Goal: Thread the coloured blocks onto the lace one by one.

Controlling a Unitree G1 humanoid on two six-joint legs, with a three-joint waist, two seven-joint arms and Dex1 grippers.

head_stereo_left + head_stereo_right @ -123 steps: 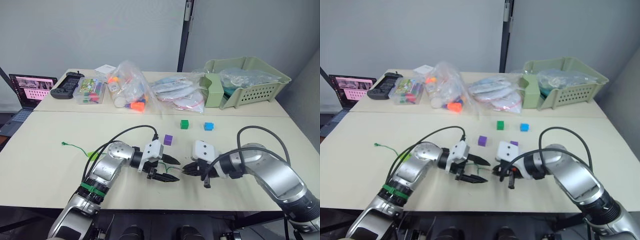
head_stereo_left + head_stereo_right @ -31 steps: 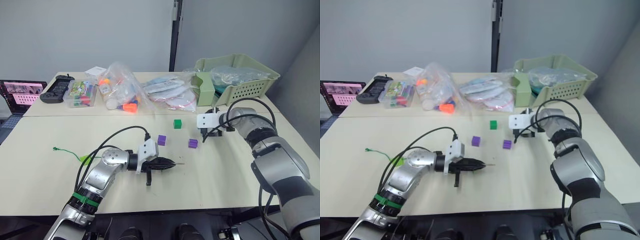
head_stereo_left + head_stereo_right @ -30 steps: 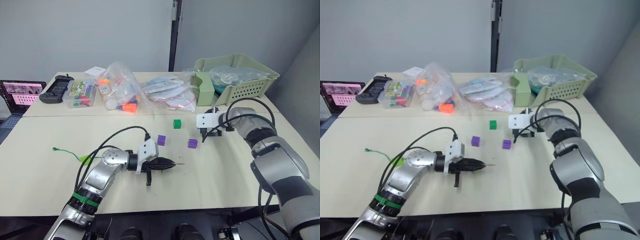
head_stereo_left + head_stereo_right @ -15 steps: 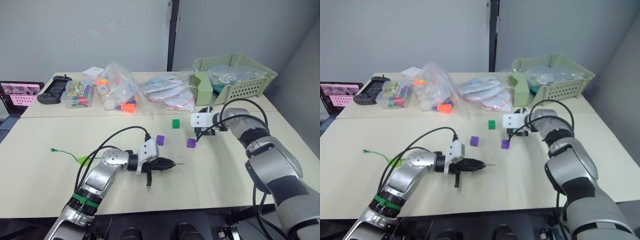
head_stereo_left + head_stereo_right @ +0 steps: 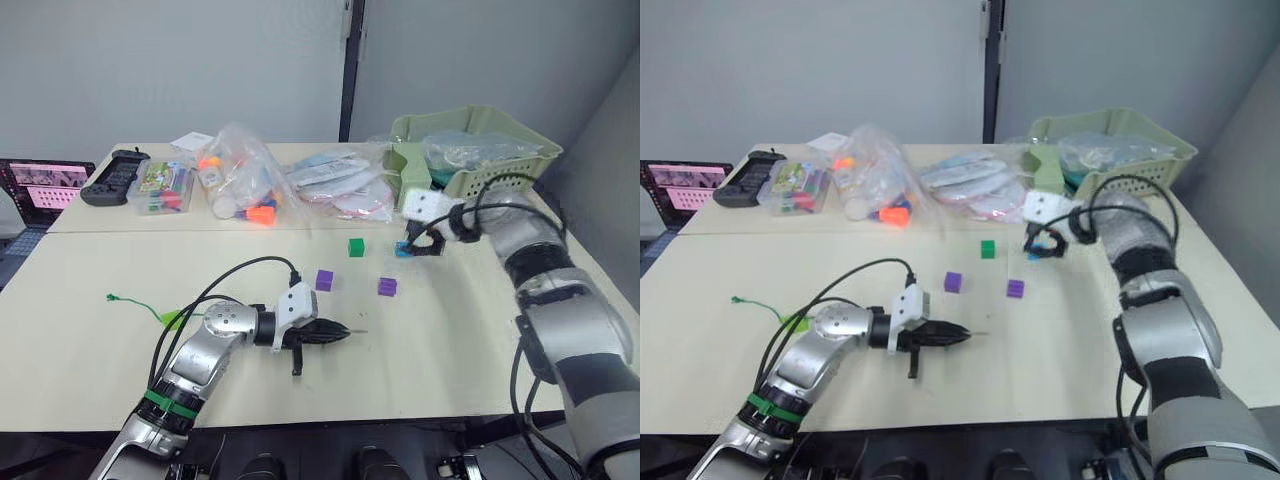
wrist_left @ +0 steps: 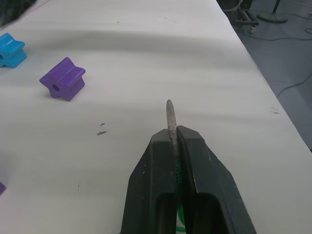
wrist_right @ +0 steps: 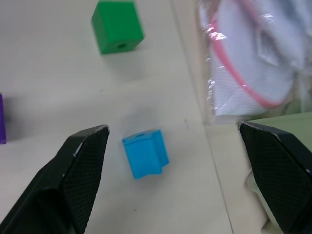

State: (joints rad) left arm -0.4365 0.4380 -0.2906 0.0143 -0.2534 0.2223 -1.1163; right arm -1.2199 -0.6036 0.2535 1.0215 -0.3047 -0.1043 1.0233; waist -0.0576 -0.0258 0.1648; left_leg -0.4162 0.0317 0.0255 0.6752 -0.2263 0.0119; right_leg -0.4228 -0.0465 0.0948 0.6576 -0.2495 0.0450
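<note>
My left gripper (image 5: 335,330) lies low over the table's front middle, shut on the lace's grey needle tip (image 6: 169,113), which pokes out past the fingertips. The green lace (image 5: 135,300) trails off to the left, ending in a knot, with a lime green block (image 5: 172,318) on or beside it. A little beyond the needle sit two purple blocks (image 5: 324,279) (image 5: 387,287) and a dark green block (image 5: 355,246). Farther right, my right gripper (image 7: 171,129) hangs open over the blue block (image 7: 145,152), which lies on the table between its fingers, untouched.
Along the table's back stand clear bags of toys (image 5: 245,185), flat packets with pink rims (image 5: 345,190), a pale green basket (image 5: 480,150), a small clear box (image 5: 160,185), a black controller (image 5: 115,190) and a laptop (image 5: 40,185). The packets lie just past the blue block.
My right gripper has swung back and to the right, away from the near purple block, and now stands over the blue block. The left gripper still holds the needle tip in place.
</note>
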